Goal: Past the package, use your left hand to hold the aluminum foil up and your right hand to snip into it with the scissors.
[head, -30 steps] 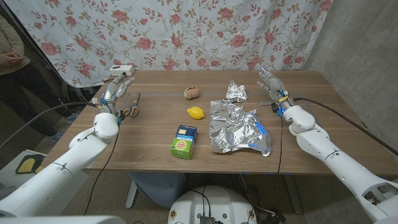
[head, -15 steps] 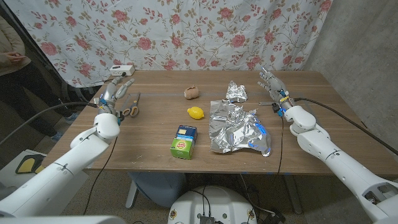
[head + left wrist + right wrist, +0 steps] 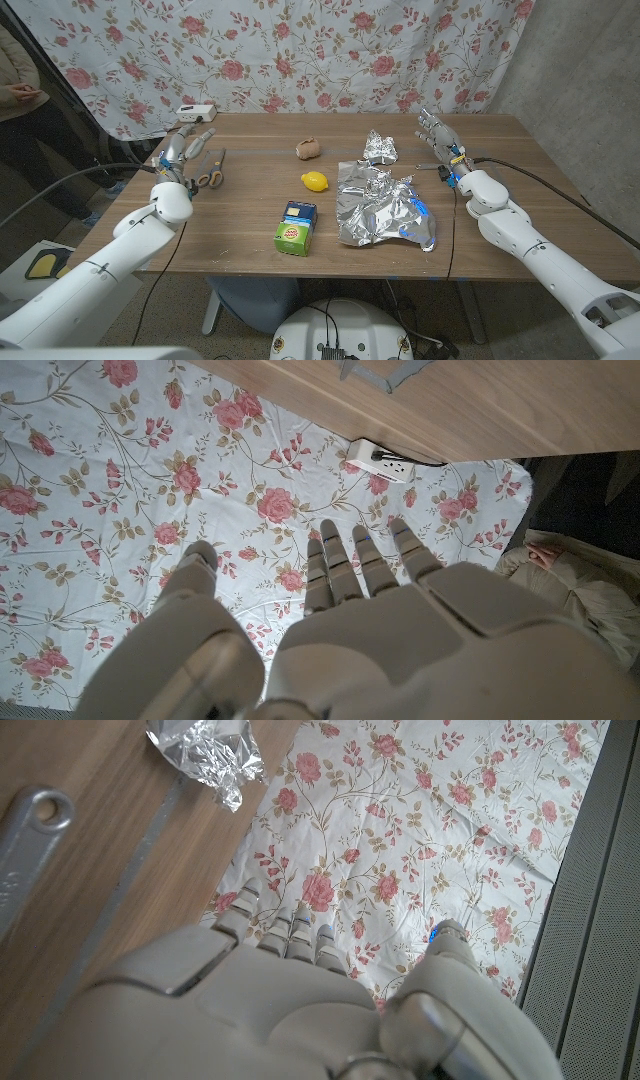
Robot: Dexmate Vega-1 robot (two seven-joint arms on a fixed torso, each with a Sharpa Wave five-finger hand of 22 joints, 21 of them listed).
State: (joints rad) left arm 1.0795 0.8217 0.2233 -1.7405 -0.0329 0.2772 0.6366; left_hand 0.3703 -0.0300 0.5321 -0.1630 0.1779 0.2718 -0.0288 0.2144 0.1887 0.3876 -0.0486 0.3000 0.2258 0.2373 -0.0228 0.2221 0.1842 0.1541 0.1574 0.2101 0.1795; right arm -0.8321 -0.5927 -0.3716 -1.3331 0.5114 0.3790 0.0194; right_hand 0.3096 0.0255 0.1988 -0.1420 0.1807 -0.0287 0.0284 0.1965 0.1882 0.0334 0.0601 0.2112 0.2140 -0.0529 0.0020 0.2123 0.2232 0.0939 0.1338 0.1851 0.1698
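Both robot hands hold nothing: the left robot hand (image 3: 187, 146), partly open, beside the orange-handled scissors (image 3: 212, 172), the right robot hand (image 3: 436, 133), wide open, near the crumpled silver aluminum foil (image 3: 385, 205). The risk is that the scissors lie far from the right hand, across the wooden surface (image 3: 250, 215).

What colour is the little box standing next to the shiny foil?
The small cardboard package is blue on top and green on its front, clearest in the head view.

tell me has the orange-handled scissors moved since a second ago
No. The orange-handled scissors lie in the same spot beside the left hand, with the white power strip beyond them.
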